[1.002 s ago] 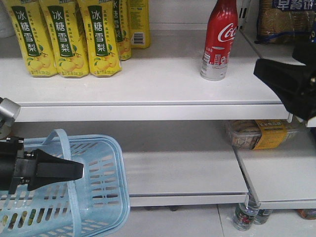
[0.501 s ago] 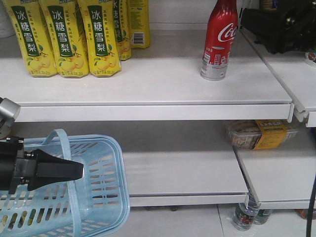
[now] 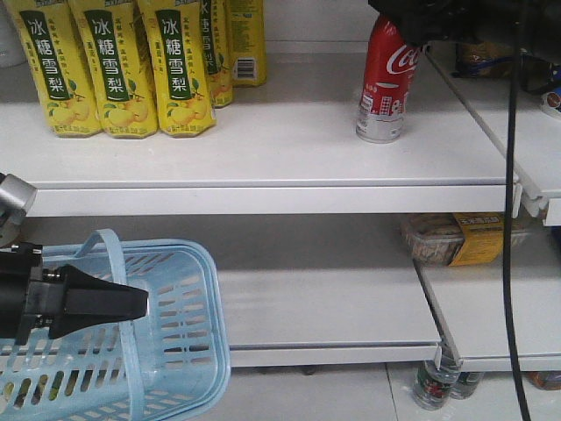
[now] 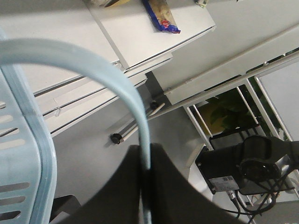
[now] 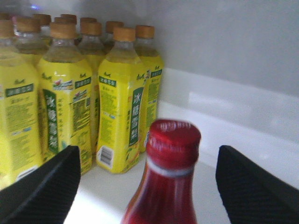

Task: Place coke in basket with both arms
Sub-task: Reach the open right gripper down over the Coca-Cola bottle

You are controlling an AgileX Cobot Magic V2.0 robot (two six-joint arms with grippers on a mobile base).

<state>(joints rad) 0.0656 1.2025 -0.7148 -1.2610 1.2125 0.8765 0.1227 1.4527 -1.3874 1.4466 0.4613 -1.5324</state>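
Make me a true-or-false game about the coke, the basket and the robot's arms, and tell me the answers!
1. The coke stands upright on the top shelf. True.
2. The coke lies inside the basket. False: it is on the shelf.
3. The left gripper has its jaws shut on the basket's handle. True.
4. The right gripper squeezes the coke's cap. False: its jaws are open, one on each side, not touching.
5. The yellow bottles are on the floor. False: they share the coke's shelf.
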